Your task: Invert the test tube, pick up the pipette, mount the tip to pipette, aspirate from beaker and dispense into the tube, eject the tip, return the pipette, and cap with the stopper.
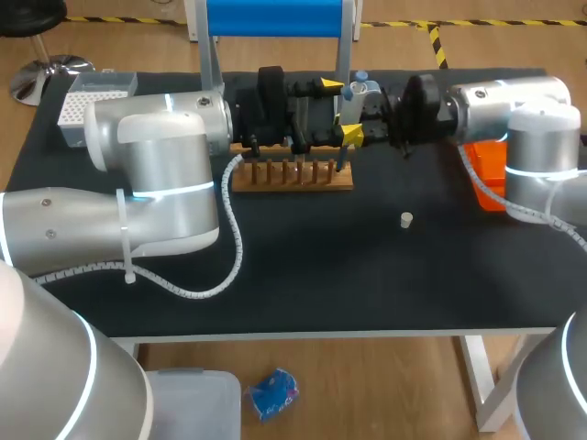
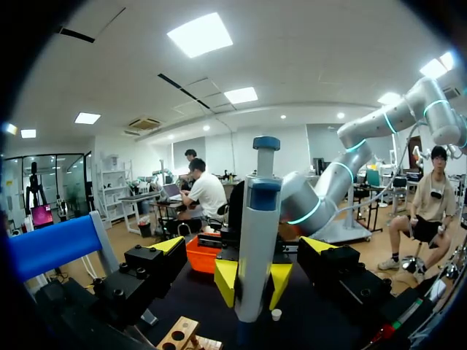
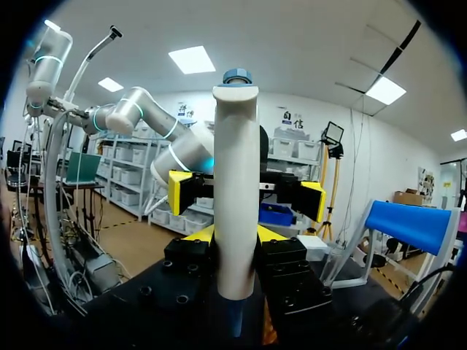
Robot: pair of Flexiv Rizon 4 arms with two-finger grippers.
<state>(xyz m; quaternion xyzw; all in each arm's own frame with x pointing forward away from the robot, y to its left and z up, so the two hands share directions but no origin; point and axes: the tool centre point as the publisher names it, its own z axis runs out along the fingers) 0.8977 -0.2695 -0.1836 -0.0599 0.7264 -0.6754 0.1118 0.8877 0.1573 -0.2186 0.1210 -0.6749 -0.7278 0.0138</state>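
Observation:
A white and blue pipette [image 1: 354,93] stands upright above the right end of the wooden tube rack [image 1: 292,174]. My right gripper [image 3: 233,237] is shut on the pipette [image 3: 235,189] around its body. My left gripper [image 2: 244,244] faces it from the other side, open wide, with one finger on each side of the pipette [image 2: 257,240] and neither touching it. In the head view the left gripper [image 1: 341,110] sits just left of the pipette. A small white stopper [image 1: 406,219] lies on the black table, also seen below the pipette [image 2: 276,314].
An orange holder [image 1: 486,172] sits at the right, under my right arm. A white tip box [image 1: 94,97] stands at the far left corner. A blue frame [image 1: 273,18] rises behind the rack. The black table [image 1: 367,275] lies bare in front of the rack.

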